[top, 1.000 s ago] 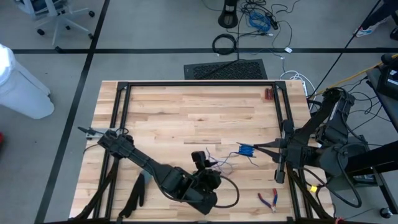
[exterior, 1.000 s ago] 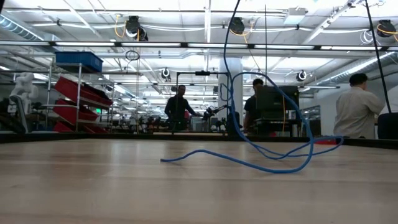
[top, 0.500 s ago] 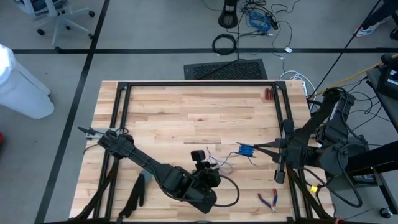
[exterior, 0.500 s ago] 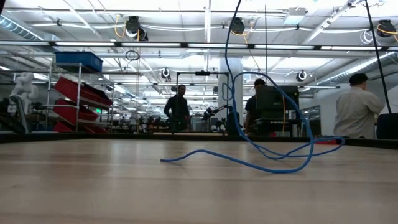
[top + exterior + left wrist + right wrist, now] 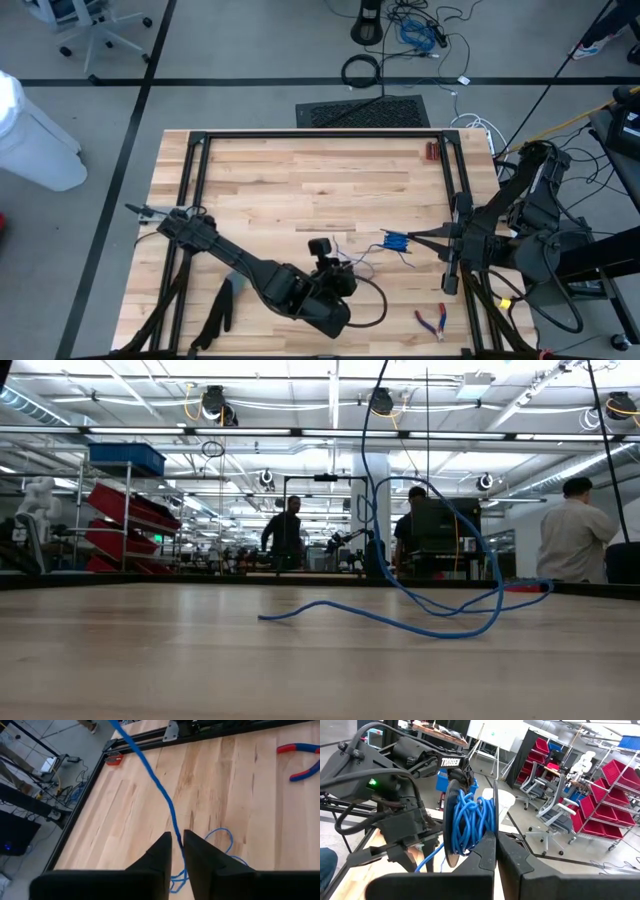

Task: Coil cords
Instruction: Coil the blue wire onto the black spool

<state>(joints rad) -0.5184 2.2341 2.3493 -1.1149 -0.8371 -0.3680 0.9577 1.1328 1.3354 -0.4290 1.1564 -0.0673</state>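
Wooden table fills centre of the high view, black frame rails along its edges.

Left arm runs from lower left of the high view toward lower centre. Left gripper sits just below frame centre; in the left wrist view its two dark fingers are nearly together, with the blue cord passing through the narrow gap between them — closing on the cord, not yet pinching it.

Right arm enters from the right edge of the high view. Right gripper at centre right, fingers closed; in the right wrist view they clamp the rim of a spool wound with blue cord. From above, the spool shows as a small blue bundle touching the fingertips.

Cord: loose thin loops lie on the table between the two grippers in the high view. In the low view it drops from the top edge and trails across the tabletop in curves, centre to right.

Red-handled pliers lie lower right, apart from both grippers.

People stand in the room background, low view.
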